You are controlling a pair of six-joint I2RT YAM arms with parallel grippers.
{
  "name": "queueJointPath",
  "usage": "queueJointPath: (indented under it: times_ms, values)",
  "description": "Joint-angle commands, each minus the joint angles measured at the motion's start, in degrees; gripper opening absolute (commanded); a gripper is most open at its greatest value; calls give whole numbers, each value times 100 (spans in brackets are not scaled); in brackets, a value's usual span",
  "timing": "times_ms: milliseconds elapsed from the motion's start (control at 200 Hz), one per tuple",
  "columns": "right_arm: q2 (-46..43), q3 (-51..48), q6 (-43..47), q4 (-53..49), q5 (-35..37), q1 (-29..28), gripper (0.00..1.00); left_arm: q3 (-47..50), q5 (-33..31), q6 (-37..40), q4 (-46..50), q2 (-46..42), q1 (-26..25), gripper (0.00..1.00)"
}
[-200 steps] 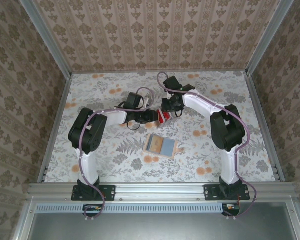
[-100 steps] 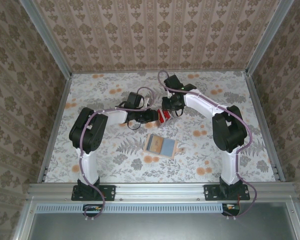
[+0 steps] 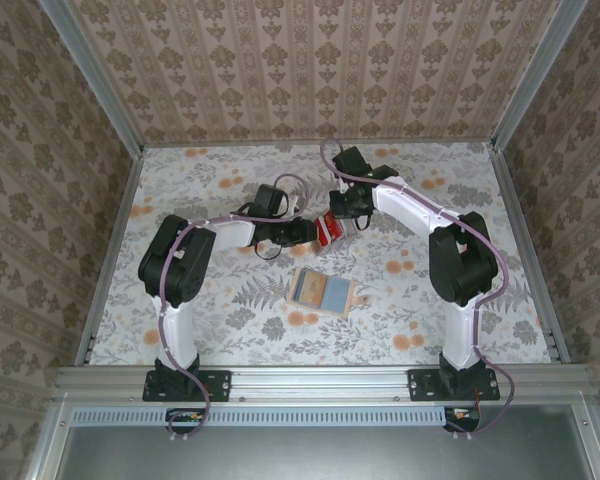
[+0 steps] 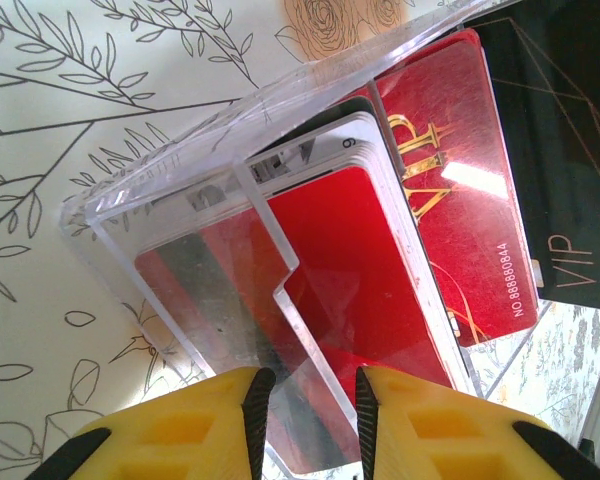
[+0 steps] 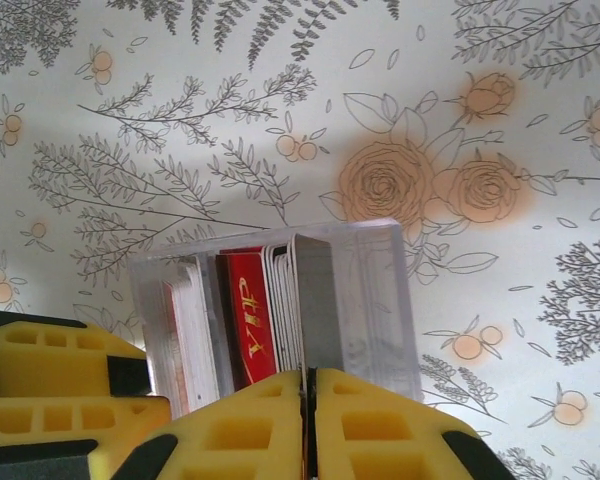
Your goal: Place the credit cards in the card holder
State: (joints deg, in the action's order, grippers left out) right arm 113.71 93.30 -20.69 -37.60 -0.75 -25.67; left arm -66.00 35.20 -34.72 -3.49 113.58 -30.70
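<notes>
While the credit cards (image 4: 380, 270) are standing packed in a clear case (image 5: 375, 300) out near the middle of the table (image 3: 220, 330), the right tool (image 5: 307, 385) is pinching a grey card (image 5: 317, 300) at the end of the row, its fingers pressed tight on it. The left tool (image 4: 312, 392) is gripping the case, with plastic and red cards between its fingers. The card holder (image 3: 321, 291) is lying open on the table, nearer the arm bases and apart from both tools

Your left gripper (image 4: 310, 388) has its yellow fingers (image 4: 220, 425) pinching the near edge of a clear case (image 4: 170, 240); red credit cards (image 4: 345, 260) stand packed inside, a dark VIP card (image 4: 570, 150) rises at the right, and the floral tablecloth (image 4: 50, 150) lies beneath
</notes>
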Motion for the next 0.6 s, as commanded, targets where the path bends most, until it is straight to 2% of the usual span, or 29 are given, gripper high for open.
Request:
queueJointPath:
  times_ms: [0,290,595]
  values:
    - [-266,25,69,-156,-105,-52,10,-116,51,-37,-91,70,-50,31]
    - [-665,-56,152,-274,121,0,8,-194,13,52,75,-70,-42,31]
    - [-1535,-557,99,-142,217,8,7,91,-62,165,175,-501,62,31]
